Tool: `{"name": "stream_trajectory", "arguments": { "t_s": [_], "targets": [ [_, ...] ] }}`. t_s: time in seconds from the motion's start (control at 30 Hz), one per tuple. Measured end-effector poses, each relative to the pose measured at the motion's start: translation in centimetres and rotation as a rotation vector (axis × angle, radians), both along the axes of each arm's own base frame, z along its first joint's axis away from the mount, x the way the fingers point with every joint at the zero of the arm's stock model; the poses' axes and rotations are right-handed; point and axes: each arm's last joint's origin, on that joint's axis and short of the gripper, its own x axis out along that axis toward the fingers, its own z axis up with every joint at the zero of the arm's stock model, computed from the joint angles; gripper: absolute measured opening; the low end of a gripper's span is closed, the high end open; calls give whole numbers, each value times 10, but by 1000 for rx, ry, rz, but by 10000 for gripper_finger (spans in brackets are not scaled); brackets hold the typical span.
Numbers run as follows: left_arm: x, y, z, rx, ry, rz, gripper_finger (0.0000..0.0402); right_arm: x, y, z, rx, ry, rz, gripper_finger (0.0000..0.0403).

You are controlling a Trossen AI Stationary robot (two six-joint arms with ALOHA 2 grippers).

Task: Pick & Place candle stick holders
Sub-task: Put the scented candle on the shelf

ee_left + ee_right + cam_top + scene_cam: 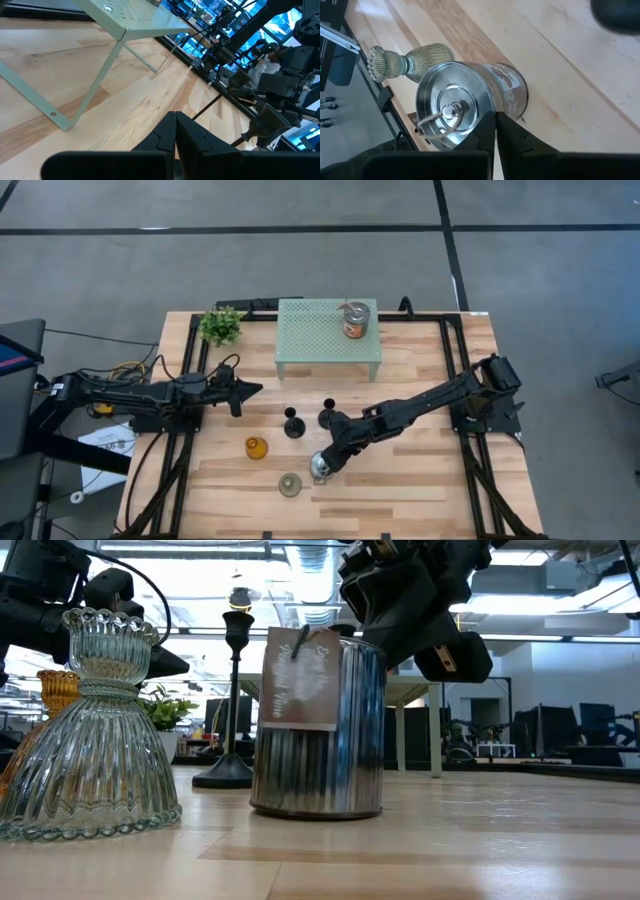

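Observation:
A silvery jar-like holder [320,468] with a knobbed lid and a paper tag stands on its base at the table's near middle; it also shows in the low view [318,725]. My right gripper [495,117] is shut, its tips just over the lid's rim. A pale green glass holder [291,485], an amber one [256,448] and two black stemmed ones [292,425] [328,417] stand on their bases nearby. A second silvery jar [355,320] stands on a pale green perforated stand [310,340]. My left gripper [258,389] is shut and empty at the left. My right gripper's shut fingertips come slanting down from the table's far right at the rim of the jar's lid [482,107]. I cannot tell whether they touch it. The jar stands upright on the table.
A small green potted plant [222,325] stands at the far left corner. The perforated stand's thin legs [92,95] reach down to the table in front of my left gripper. Bare wood lies on the table's right half [430,470].

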Motion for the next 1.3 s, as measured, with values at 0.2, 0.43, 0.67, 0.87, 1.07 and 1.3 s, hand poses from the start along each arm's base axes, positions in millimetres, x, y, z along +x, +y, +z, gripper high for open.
{"name": "stream_trajectory", "arguments": {
  "t_s": [0.2,0.43,0.67,0.87,1.07,1.3],
  "targets": [
    [0,0,0,0,0,0,8,-1,0,2,-14,-4,21,1],
    [0,0,0,0,0,0,9,-10,-3,22,-56,22,64,0],
    [0,0,0,0,0,0,10,-29,-14,46,-108,42,49,1],
    [0,0,0,0,0,0,8,-46,-27,57,-145,124,32,1],
    [0,0,0,0,0,0,9,-46,-30,56,-143,141,29,0],
    [0,0,0,0,0,0,10,-46,-36,55,-156,165,9,24]
  ]
}}
